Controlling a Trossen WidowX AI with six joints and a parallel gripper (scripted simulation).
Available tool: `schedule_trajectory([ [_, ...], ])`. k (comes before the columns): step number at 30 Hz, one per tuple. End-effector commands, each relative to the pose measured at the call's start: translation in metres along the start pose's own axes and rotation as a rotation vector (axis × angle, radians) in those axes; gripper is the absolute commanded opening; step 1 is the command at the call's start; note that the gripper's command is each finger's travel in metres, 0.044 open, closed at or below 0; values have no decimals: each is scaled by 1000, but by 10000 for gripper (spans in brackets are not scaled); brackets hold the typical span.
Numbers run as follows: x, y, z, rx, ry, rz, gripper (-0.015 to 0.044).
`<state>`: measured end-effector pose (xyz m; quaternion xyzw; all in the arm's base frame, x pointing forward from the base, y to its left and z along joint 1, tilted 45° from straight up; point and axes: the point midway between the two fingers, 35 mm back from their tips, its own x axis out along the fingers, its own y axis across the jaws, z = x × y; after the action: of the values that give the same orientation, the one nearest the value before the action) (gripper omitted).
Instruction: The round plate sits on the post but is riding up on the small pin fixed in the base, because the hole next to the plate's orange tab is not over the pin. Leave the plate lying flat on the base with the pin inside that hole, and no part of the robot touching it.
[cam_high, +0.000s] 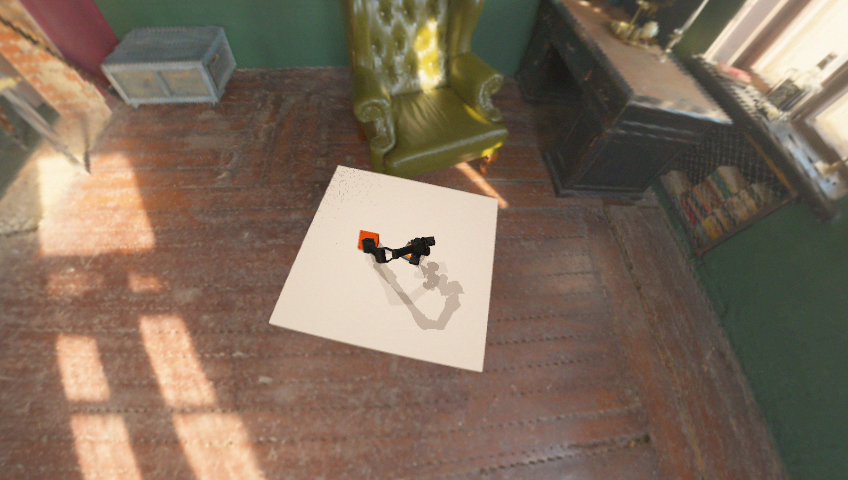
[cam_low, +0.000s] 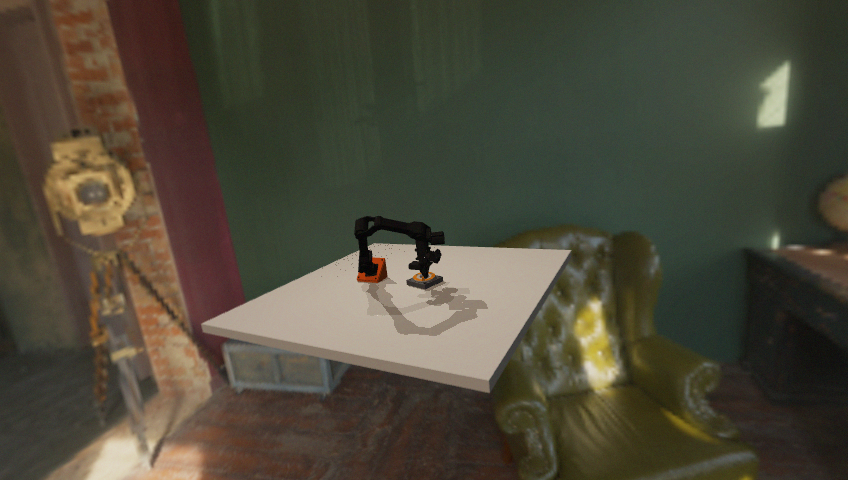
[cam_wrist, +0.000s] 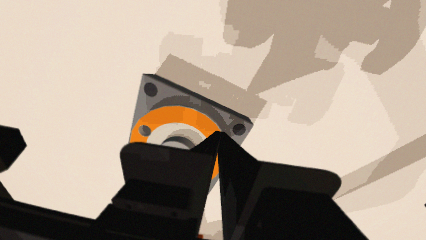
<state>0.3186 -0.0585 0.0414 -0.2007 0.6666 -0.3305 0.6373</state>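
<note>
Closed gripper (cam_wrist: 218, 136) sits right over the orange plate (cam_wrist: 150, 122), blocking its near rim. White post (cam_wrist: 175, 136) fills the plate's centre. Table (cam_low: 333, 321) around the grey base (cam_wrist: 150, 100) is open.

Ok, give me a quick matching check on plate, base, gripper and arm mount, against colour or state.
Things:
1. plate
2. base
3. gripper
4. arm mount

Colour or state:
A. grey square with corner holes
B. shut, holding nothing
C. orange block on the table
D. orange ring around a pale post

Pairs: 1-D, 2-A, 3-B, 4-C
</note>
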Motion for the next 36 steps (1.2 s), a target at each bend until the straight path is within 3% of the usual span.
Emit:
schedule_trajectory([
  [1,1,-5,-6,-5,1,-4,0],
  [36,1,-10,-29,-6,2,-4,0],
])
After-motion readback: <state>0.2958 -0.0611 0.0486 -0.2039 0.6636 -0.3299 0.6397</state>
